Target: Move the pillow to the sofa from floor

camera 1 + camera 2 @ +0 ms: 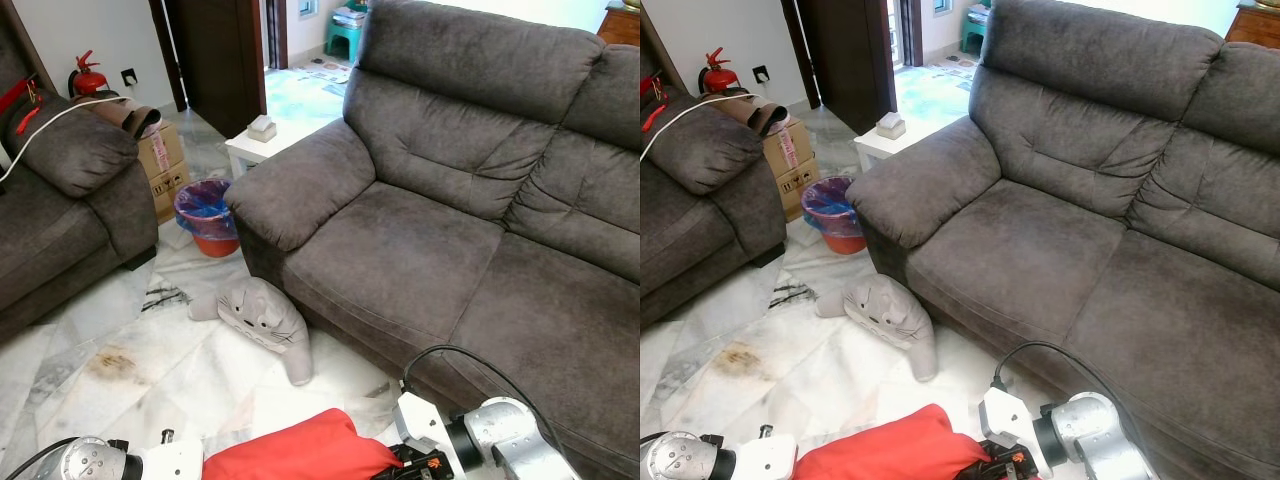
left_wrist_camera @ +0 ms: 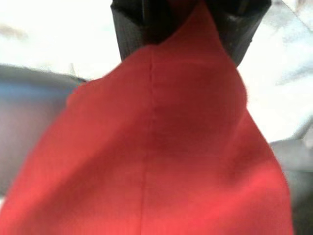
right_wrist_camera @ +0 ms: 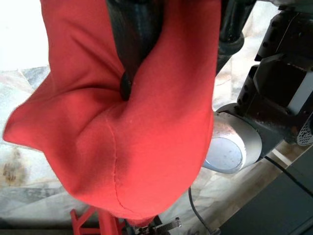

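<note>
I hold the red pillow (image 1: 295, 452) up off the floor (image 1: 180, 365), low in front of me, between my two arms. So the pick-up is done. The pillow is not on the sofa (image 1: 400, 260) yet. I think I must carry it over and set it down on the big seat.

My left gripper (image 2: 183, 22) is shut tight on one corner of the pillow. My right gripper (image 3: 142, 54) pinches the red cloth too, and the cloth folds around my black fingers (image 3: 129, 29). Both arms are bent in close and low, one on each side of the pillow.

A gray stuffed toy (image 1: 262, 318) lies on the floor next to the sofa.
</note>
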Tool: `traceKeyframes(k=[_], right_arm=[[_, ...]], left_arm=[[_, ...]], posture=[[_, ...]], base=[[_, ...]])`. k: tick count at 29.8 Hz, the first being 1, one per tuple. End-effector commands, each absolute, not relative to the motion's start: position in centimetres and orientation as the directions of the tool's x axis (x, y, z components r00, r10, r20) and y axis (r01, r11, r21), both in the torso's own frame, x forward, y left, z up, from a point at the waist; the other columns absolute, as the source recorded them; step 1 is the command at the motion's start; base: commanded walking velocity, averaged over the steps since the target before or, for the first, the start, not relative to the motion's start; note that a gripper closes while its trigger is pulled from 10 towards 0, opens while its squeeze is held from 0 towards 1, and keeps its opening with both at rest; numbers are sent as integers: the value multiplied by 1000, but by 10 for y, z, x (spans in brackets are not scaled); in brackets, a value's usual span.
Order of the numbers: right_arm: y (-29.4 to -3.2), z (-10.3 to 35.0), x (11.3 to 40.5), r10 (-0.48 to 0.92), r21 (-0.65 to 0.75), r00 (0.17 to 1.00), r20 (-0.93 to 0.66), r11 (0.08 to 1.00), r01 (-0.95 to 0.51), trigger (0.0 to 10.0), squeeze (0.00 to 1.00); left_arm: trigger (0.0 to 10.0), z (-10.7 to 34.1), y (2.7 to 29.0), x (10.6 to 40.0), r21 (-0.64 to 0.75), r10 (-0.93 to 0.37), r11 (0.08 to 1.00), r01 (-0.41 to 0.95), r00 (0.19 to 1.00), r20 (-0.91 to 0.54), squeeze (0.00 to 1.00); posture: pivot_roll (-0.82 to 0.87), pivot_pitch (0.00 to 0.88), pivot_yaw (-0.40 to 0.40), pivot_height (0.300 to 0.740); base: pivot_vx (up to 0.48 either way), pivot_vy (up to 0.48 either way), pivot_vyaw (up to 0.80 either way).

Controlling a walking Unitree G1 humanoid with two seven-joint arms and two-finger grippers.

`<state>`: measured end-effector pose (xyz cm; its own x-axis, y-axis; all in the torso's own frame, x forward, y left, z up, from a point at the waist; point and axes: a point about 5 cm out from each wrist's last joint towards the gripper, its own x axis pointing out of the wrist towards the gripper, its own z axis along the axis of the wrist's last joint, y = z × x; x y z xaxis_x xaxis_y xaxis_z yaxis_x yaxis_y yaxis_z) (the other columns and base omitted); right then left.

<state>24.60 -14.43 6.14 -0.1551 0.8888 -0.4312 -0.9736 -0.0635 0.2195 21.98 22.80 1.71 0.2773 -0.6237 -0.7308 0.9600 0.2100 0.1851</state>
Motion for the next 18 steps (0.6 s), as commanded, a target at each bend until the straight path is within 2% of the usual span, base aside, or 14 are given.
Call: traceKeyframes(k=[1, 4, 5, 6, 7, 8, 10, 11, 12, 13, 14, 16, 17, 18], right_arm=[[-132, 67, 246, 914, 190, -172, -367, -107, -976, 10000, 0], [-131, 65, 247, 918, 171, -138, -371, -79, -982, 10000, 0], [-131, 64, 250, 921, 146, -95, -378, -43, -988, 10000, 0], [-131, 62, 257, 925, 112, -18, -380, 27, -993, 10000, 0], [-131, 60, 264, 923, 83, 77, -376, 117, -990, 10000, 0], [-131, 60, 264, 923, 83, 77, -376, 117, -990, 10000, 0], [-131, 59, 269, 919, 67, 143, -367, 180, -981, 10000, 0], [-131, 57, 273, 906, 42, 225, -360, 256, -966, 10000, 0], [-131, 57, 273, 906, 42, 225, -360, 256, -966, 10000, 0], [-132, 52, 280, 860, -6, 359, -363, 383, -924, 10000, 0], [-132, 52, 280, 860, -6, 359, -363, 383, -924, 10000, 0], [-133, 41, 289, 736, -49, 570, -366, 596, -801, 10000, 0], [-134, 35, 291, 674, -50, 638, -372, 672, -739, 10000, 0], [-134, 35, 291, 674, -50, 638, -372, 672, -739, 10000, 0]], left_arm=[[0, 27, 217, 232, 270, -662, 288, 919, 395, -637, 0], [0, 34, 215, 244, 358, -645, 390, 849, 529, -552, 0], [3961, 37, 215, 250, 399, -612, 448, 800, 600, -516, 0], [10000, 40, 213, 255, 395, -595, 521, 757, 654, -467, 0], [10000, 46, 211, 262, 406, -554, 613, 678, 735, -391, 0], [10000, 46, 211, 262, 406, -554, 613, 678, 735, -391, 0], [10000, 50, 210, 267, 401, -515, 681, 613, 790, -333, 0], [10000, 57, 211, 273, 393, -456, 757, 522, 853, -255, 0], [10000, 57, 211, 273, 393, -456, 757, 522, 853, -255, 0], [10000, 64, 214, 278, 402, -369, 818, 411, 912, -182, 0], [10000, 64, 214, 278, 402, -369, 818, 411, 912, -182, 0], [10000, 73, 216, 285, 368, -213, 903, 224, 975, -69, 0], [10000, 75, 215, 287, 337, -150, 929, 153, 988, -33, 0], [10000, 75, 215, 287, 337, -150, 929, 153, 988, -33, 0]], posture=[[147, 132, -33, 740], [147, 132, -32, 740], [145, 134, -32, 740], [147, 133, -33, 740], [144, 134, -31, 740], [144, 134, -31, 740], [143, 133, -32, 740], [144, 134, -35, 740], [144, 134, -35, 740], [143, 134, -39, 740], [143, 134, -39, 740], [143, 135, -39, 740], [143, 135, -39, 740], [143, 135, -39, 740]], base=[[0, 0, 0], [0, 0, 0], [0, 0, 0], [0, 0, 0], [0, 0, 0], [0, 0, 0], [0, 0, 0], [0, 0, 0], [0, 0, 0], [0, 0, 0], [0, 0, 0], [0, 0, 0], [0, 0, 0], [0, 0, 0]])
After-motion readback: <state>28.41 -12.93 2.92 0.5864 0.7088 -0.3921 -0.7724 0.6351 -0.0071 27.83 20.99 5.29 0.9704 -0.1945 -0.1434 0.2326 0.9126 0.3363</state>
